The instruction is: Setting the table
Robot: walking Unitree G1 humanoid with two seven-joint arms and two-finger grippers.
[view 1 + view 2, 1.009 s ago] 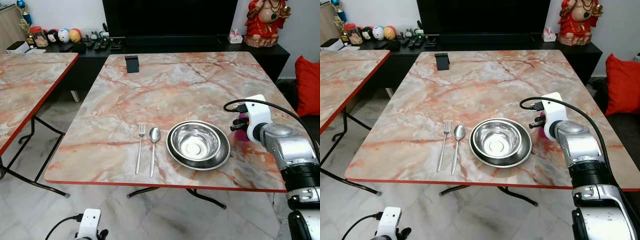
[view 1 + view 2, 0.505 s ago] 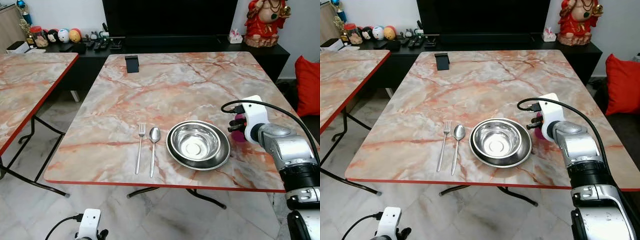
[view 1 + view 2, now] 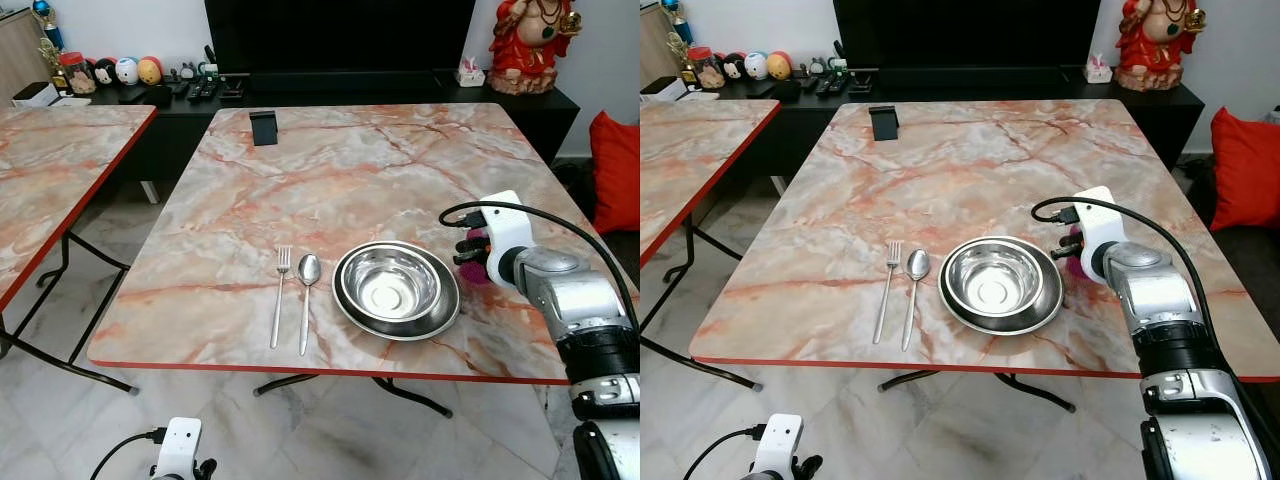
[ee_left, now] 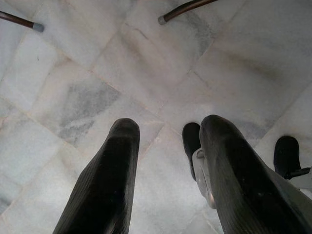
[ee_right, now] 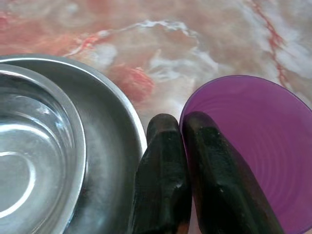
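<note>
Pinkish marble-top table [image 3: 330, 170] with a red edge sits dead centre on a pale marble-tile floor [image 3: 60, 420]. A second matching table [image 3: 50, 170] stands to its left. Behind the centre table runs a low black TV console [image 3: 330, 90] with a big dark TV [image 3: 340, 35]. On the console's right end is a red figurine [image 3: 530, 45], small toys [image 3: 125, 70] on its left end. Red cushion [image 3: 617, 170] off to the table's right, white wall [image 3: 140, 25] behind.

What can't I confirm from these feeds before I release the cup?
- Purple cup: whether its base rests on the table; in the eye views the right gripper and wrist cover most of it.
- Cup's far rim: cut off by the right wrist view's edge.
- Gap between cup and steel plate: blocked by the fingers.
</note>
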